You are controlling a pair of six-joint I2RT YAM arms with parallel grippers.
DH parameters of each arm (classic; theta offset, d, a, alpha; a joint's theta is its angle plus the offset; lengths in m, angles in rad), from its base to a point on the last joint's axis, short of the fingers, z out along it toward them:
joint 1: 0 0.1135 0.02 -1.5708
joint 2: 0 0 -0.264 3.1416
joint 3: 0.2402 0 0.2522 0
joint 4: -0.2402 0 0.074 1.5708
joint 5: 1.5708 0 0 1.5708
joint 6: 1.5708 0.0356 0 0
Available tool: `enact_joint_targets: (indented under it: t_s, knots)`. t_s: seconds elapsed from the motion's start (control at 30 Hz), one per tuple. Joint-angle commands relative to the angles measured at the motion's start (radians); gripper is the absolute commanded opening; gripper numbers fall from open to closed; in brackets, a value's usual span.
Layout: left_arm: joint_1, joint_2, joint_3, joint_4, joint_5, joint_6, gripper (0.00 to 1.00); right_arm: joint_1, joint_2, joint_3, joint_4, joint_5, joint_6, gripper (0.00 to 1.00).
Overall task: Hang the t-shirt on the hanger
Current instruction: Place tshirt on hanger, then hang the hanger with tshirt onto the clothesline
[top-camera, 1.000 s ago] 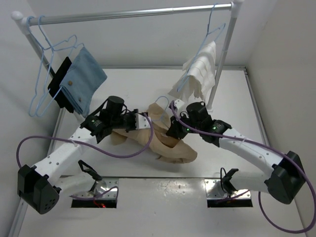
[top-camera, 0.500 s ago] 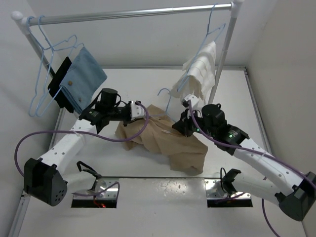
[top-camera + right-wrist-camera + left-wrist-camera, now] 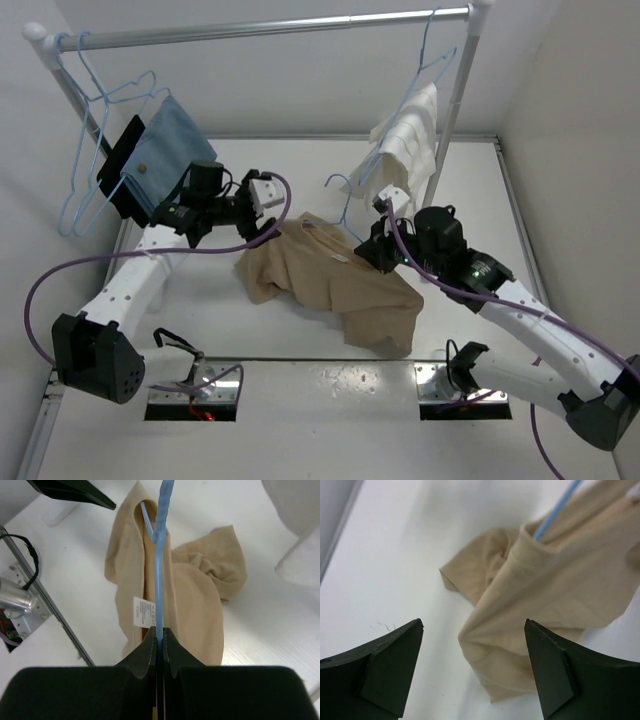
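- Judged mid-threading: hanger poked into the collar of the t-shirt, heaped at centre.
- Clamped on the hanger wire with the right gripper, at the shirt's 2 o'clock.
- Spread wide, empty, at the left gripper, 10 o'clock.
- Next, likely: regrip fabric, draw over hanger's shoulder.

tan-beige t-shirt, light-blue hanger, white textured cloth, blue cloth, white table

Top view: the hanger body is partly hidden; only its hook, neck and parts of both shoulders show. Left wrist view: the wire and the t-shirt are cut off by the top and right edges. Right wrist view: the print on the label is too small to read.
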Motion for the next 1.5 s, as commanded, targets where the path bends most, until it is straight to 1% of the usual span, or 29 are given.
enact_joint_targets:
  t_s: [0.0,0.2,0.27,0.3,0.37,0.43,0.47,0.5,0.53,0.63,0.67,0.77,0.87,1.03,1.13,1.23,1.27,1.3,1.4,1.47]
  knots:
    - [0.015,-0.009,0.083,0.015,0.073,-0.164,0.88,0.032,0.012,0.092,0.055,0.025,-0.017,0.0]
    - [0.042,-0.054,0.071,0.006,0.06,-0.195,0.9,0.103,0.062,0.114,0.026,0.057,-0.049,0.0]
    - [0.055,-0.09,0.061,-0.007,0.031,-0.207,0.9,0.141,0.094,0.154,0.014,0.083,-0.059,0.0]
    - [0.079,-0.103,0.05,-0.017,0.031,-0.208,0.9,0.154,0.104,0.164,0.005,0.096,-0.059,0.0]
    - [0.089,-0.143,0.031,-0.017,0.002,-0.249,0.9,0.19,0.114,0.195,0.015,0.137,-0.068,0.0]
    - [0.102,-0.212,-0.001,-0.017,-0.01,-0.284,0.91,0.224,0.133,0.218,0.033,0.183,-0.068,0.0]
    - [0.102,-0.235,-0.001,-0.017,-0.01,-0.303,0.91,0.235,0.147,0.259,0.034,0.229,-0.077,0.0]
    - [0.111,-0.257,-0.01,-0.017,-0.01,-0.322,0.92,0.246,0.165,0.285,-0.003,0.255,-0.077,0.0]
    - [0.112,-0.298,-0.01,-0.017,-0.01,-0.345,1.0,0.27,0.206,0.343,-0.02,0.278,-0.077,0.0]
    - [0.112,-0.347,-0.021,-0.008,-0.001,-0.379,1.0,0.316,0.254,0.428,-0.032,0.359,-0.077,0.0]
    - [0.112,-0.358,-0.021,-0.008,-0.001,-0.393,1.0,0.326,0.263,0.442,-0.032,0.411,-0.077,0.0]
    - [0.112,-0.38,-0.03,-0.008,-0.012,-0.418,1.0,0.358,0.277,0.476,0.01,0.523,-0.056,0.0]
    - [0.112,-0.401,-0.039,-0.008,-0.009,-0.428,1.0,0.382,0.286,0.487,0.041,0.605,-0.037,0.0]
    - [0.112,-0.421,-0.082,0.045,-0.009,-0.477,1.0,0.424,0.344,0.572,0.06,0.703,-0.028,0.0]
    - [0.112,-0.432,-0.102,0.078,-0.03,-0.502,1.0,0.444,0.393,0.664,0.069,0.746,-0.057,0.0]
    - [0.112,-0.441,-0.111,0.101,-0.03,-0.527,1.0,0.453,0.447,0.834,0.04,0.798,-0.111,0.0]
    - [0.112,-0.452,-0.111,0.101,-0.03,-0.537,1.0,0.453,0.467,0.865,0.04,0.819,-0.125,0.0]
    - [0.112,-0.461,-0.122,0.113,-0.03,-0.537,1.0,0.453,0.501,0.89,0.04,0.868,-0.16,0.0]
    - [0.112,-0.473,-0.133,0.122,-0.03,-0.537,1.0,0.453,0.523,0.93,0.075,0.938,-0.189,0.0]
    - [0.112,-0.483,-0.144,0.131,-0.039,-0.547,1.0,0.432,0.532,0.93,0.137,0.947,-0.189,0.0]
